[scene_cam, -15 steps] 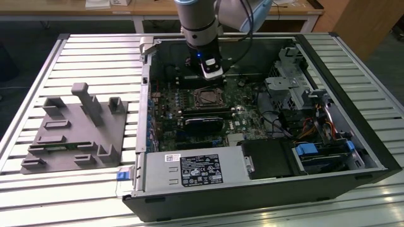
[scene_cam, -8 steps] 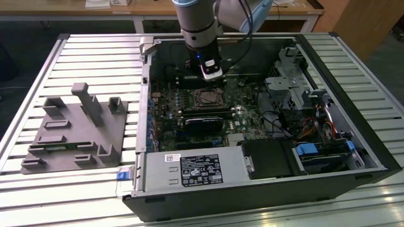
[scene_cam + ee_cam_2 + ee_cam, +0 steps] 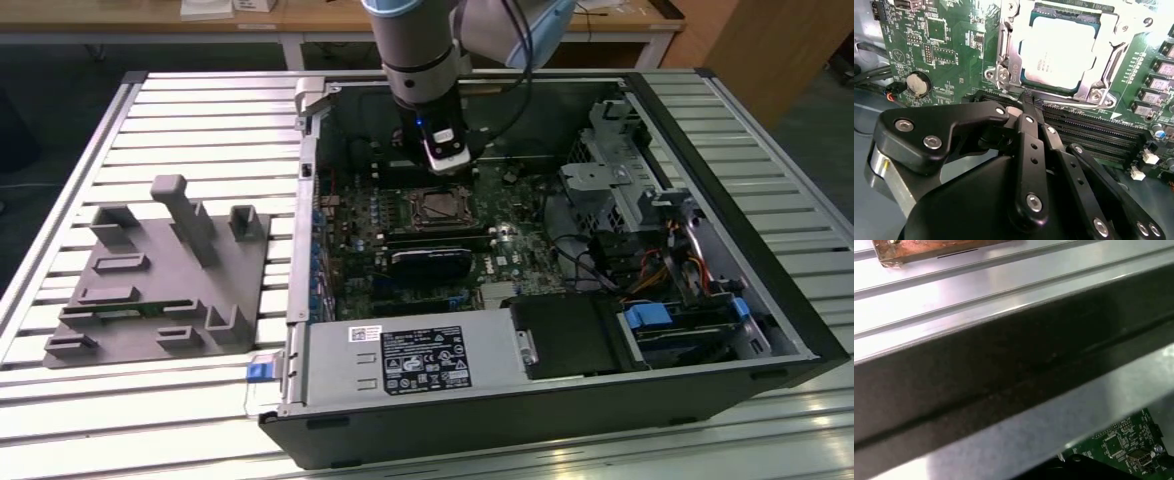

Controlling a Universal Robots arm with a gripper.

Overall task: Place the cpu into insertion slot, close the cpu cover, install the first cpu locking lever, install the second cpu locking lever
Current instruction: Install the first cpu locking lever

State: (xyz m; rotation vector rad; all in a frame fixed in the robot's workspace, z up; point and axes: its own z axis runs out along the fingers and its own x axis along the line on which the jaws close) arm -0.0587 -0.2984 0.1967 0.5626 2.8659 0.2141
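An open black computer case (image 3: 747, 370) lies on the slatted aluminium bench (image 3: 200, 110), its green motherboard (image 3: 944, 45) exposed. The square silver cpu cover (image 3: 1004, 55) lies closed over the flat, pale cpu (image 3: 1056, 50), which is seated in the insertion slot (image 3: 1064, 11). The black gripper (image 3: 1027, 102) is at the frame's edge, jaws clenched together.

Grey moulded fixture (image 3: 160, 275) on slatted table (image 3: 200, 120), open computer case (image 3: 534, 425), labelled power supply (image 3: 407, 360), coin battery (image 3: 918, 84)

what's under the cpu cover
The cpu: its pale top shows through the cut-out of the cpu cover. The frame hides its edges, and whatever lies beneath the cpu is covered.
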